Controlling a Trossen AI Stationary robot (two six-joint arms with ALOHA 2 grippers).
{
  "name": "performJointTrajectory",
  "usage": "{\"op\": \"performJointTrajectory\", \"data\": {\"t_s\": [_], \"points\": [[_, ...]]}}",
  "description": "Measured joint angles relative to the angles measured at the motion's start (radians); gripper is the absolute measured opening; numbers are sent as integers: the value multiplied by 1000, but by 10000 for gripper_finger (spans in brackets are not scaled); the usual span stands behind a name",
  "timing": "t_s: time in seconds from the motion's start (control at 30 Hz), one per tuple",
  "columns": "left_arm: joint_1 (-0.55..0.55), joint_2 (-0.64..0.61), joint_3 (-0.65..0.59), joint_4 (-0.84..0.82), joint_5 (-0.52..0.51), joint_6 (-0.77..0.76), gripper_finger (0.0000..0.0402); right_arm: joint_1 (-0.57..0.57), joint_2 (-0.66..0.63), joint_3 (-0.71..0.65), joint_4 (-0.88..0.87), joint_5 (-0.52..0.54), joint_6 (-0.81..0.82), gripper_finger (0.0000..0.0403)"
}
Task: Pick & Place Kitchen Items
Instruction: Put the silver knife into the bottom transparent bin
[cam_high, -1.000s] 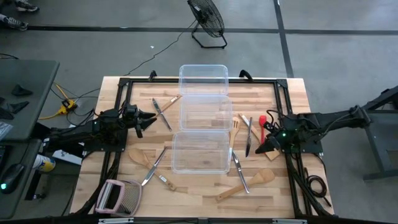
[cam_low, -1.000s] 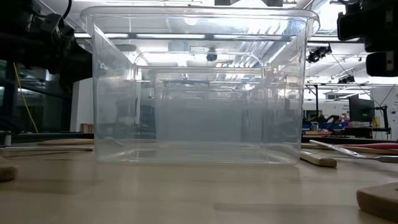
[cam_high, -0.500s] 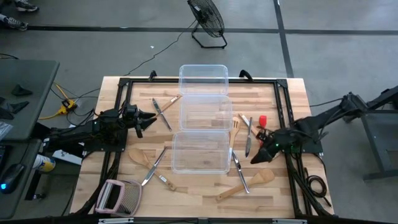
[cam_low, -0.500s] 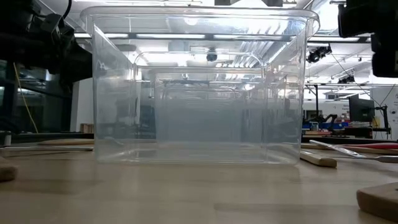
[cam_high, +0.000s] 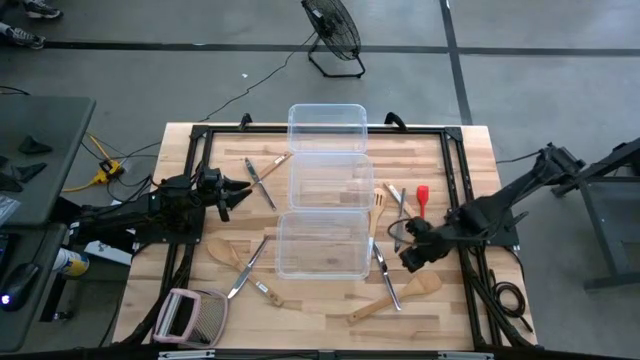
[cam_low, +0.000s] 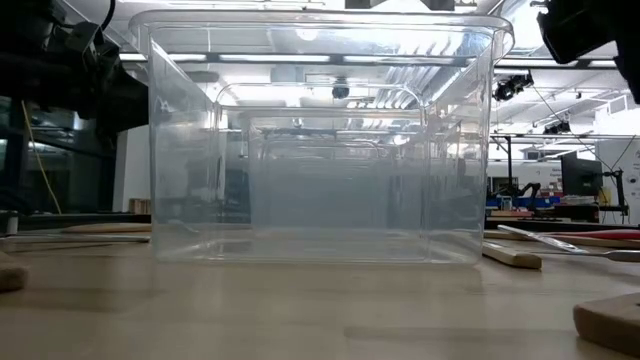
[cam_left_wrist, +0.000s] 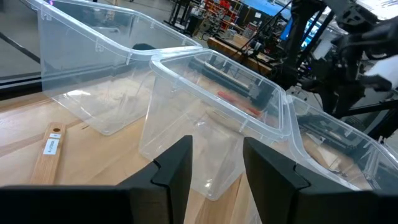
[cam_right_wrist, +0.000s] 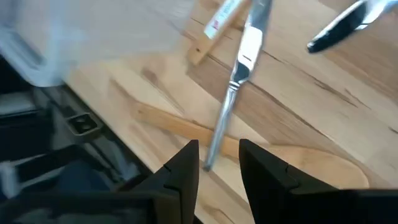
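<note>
The pale wooden bench (cam_high: 455, 190) has a smooth, matt, visibly grained top. The clear rectangular plastic tubs (cam_low: 320, 140) are glossy and transparent. The slim silver metal knife (cam_right_wrist: 233, 109) is polished and reflective. The pale wooden spoon (cam_right_wrist: 298, 163) is matt.

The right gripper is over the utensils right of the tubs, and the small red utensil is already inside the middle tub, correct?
Not quite. The red utensil still lies on the table, right of the middle tub, as the high view shows. The rest holds: the right gripper is over the utensils right of the tubs.
</note>
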Motion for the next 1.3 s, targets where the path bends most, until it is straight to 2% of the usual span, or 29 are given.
{"op": "performJointTrajectory", "data": {"t_s": [0.13,0.23,0.37,0.5,0.7,0.83,1.1,1.3], "points": [[0,0,0,0,0,0,143,27,103,44,14,0,-10,93],[0,0,0,0,0,0,143,54,164,60,95,15,-80,88],[0,0,0,0,0,0,143,57,227,66,96,-22,-31,96],[0,0,0,0,0,0,143,57,293,88,98,9,-15,132],[0,0,0,0,0,0,143,58,368,93,89,20,-25,207],[0,0,0,0,0,0,143,58,407,93,86,20,-30,235],[0,0,0,0,0,0,143,140,436,92,74,91,-38,233],[0,0,0,0,0,0,143,187,470,91,96,188,-27,232]]}}
